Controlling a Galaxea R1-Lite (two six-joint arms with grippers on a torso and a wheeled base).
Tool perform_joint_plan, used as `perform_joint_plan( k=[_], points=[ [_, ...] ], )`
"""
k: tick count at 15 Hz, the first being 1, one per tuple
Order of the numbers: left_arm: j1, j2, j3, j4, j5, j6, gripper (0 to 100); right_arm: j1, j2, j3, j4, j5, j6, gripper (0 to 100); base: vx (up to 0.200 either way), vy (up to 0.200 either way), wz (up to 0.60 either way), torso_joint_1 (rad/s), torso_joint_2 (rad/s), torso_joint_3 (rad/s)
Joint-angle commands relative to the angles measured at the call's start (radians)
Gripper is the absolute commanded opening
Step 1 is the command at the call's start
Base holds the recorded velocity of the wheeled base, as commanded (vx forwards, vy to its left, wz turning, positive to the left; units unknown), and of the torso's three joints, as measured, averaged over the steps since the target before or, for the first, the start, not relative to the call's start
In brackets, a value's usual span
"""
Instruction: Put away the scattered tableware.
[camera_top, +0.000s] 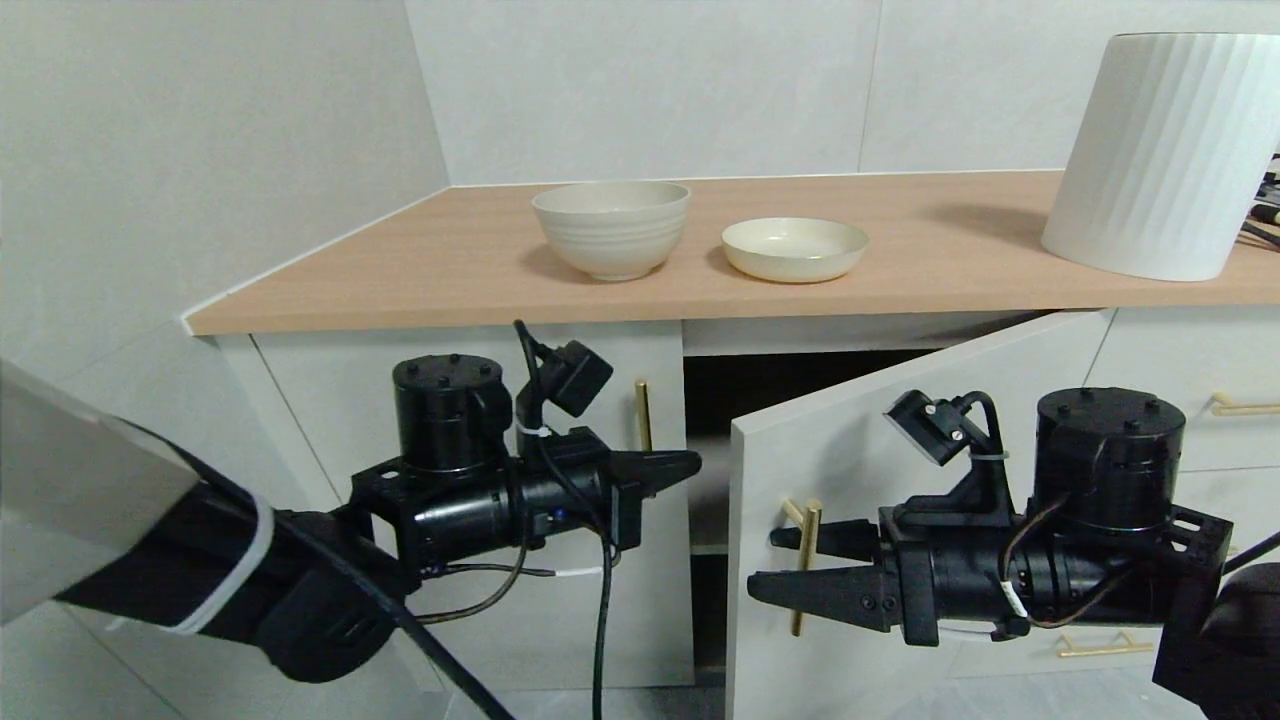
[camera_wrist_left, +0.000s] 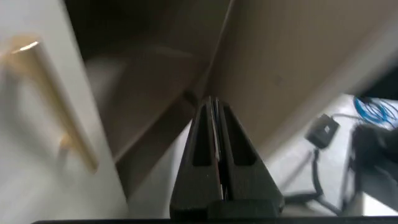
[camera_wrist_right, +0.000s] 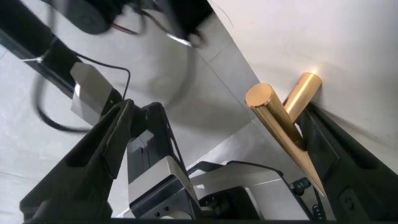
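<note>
I am finding the cabinet interior (camera_top: 780, 385) behind the open door (camera_top: 860, 430) too dark to resolve. My right gripper (camera_top: 761, 561) is straddling the door's handle (camera_top: 808, 545), jaws wide. My left gripper (camera_top: 690, 463), jaws together, is hovering beside the door. The bowl (camera_top: 611, 228) and dish (camera_top: 794, 249) are sitting on the countertop (camera_top: 400, 280) above it.

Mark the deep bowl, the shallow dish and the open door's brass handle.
deep bowl (camera_top: 611, 240), head view, on its ribbed outer wall.
shallow dish (camera_top: 795, 245), head view, on its inner floor.
brass handle (camera_top: 811, 517), head view, on the bar's top end.
</note>
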Motion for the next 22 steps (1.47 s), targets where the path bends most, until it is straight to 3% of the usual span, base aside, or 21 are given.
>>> perform_joint_plan(
  k=[1, 4, 7, 11, 15, 17, 22],
  points=[
    [-0.066, 0.135, -0.019, -0.082, 0.048, -0.017, 0, 0.002, 0.004, 0.000, 0.001, 0.000, 0.000, 100, 0.000, 0.000, 0.00, 0.000, 0.00, 0.000],
    [-0.130, 0.266, -0.034, -0.296, 0.148, -0.052, 0, 0.002, -0.001, 0.005, 0.001, -0.003, -0.003, 100, 0.000, 0.000, 0.00, 0.000, 0.00, 0.000],
    [-0.141, 0.229, -0.028, -0.299, 0.143, -0.101, 0, 0.000, 0.001, 0.017, 0.001, -0.003, -0.072, 100, 0.000, 0.000, 0.00, 0.000, 0.00, 0.000],
    [-0.143, 0.213, -0.025, -0.302, 0.143, -0.106, 0, 0.000, -0.038, 0.046, 0.001, -0.007, -0.090, 100, 0.000, 0.000, 0.00, 0.000, 0.00, 0.000],
    [-0.158, 0.170, -0.007, -0.284, 0.123, -0.170, 0, -0.038, -0.058, 0.069, 0.008, -0.154, -0.222, 100, 0.000, 0.000, 0.00, 0.000, 0.00, 0.000],
    [-0.158, 0.169, -0.005, -0.284, 0.123, -0.170, 0, -0.038, -0.090, 0.095, 0.010, -0.233, -0.227, 100, 0.000, 0.000, 0.00, 0.000, 0.00, 0.000],
    [-0.158, 0.131, 0.001, -0.269, 0.120, -0.172, 0, -0.061, -0.303, 0.191, 0.171, -0.240, -0.250, 100, 0.000, 0.000, 0.00, 0.000, 0.00, 0.000]
  ],
)
